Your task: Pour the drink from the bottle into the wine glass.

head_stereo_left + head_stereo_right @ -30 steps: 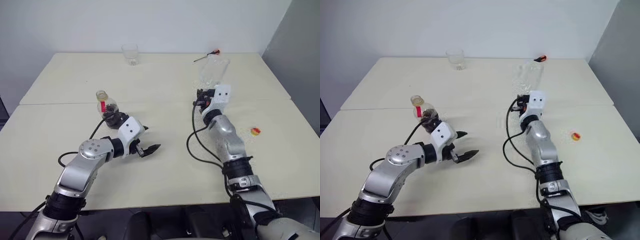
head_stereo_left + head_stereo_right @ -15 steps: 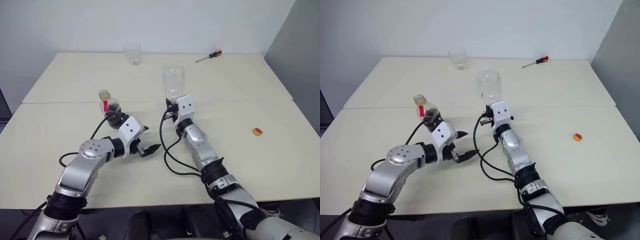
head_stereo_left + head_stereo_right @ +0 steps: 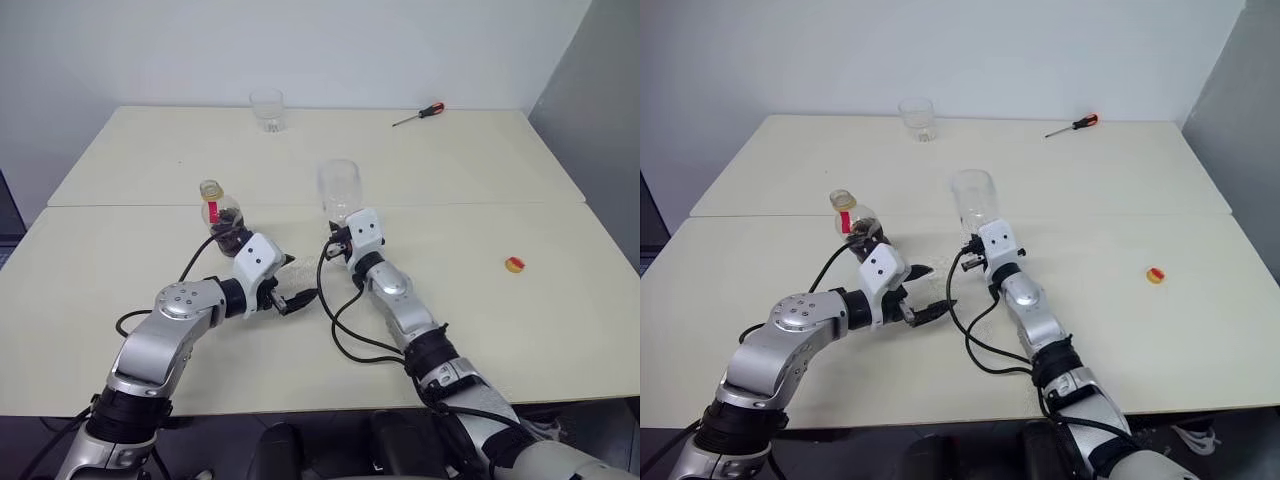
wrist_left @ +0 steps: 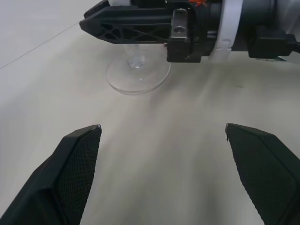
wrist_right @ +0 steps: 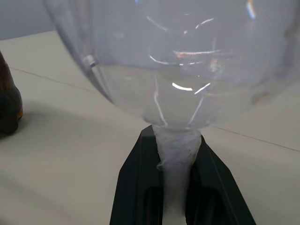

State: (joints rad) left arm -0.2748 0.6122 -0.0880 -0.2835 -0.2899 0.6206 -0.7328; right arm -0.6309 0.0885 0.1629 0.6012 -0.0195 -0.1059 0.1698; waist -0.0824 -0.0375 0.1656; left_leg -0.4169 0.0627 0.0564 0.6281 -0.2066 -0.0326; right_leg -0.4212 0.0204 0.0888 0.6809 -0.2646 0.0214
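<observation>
Held just above the pale table [image 3: 480,320], the empty wine glass [image 3: 340,188] is thin, brittle and top-heavy; the right tool [image 5: 179,185] is clenched on its stem, the safest hold. A second ago that glass was farther right and seemingly higher. The light, squeezable bottle [image 3: 224,215] waits behind the released left tool [image 3: 296,298], best taken round its body.

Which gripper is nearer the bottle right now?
Left. The open left gripper sits just in front of the bottle, not touching it. The right gripper is farther off to the bottle's right, shut on the wine glass stem.
</observation>
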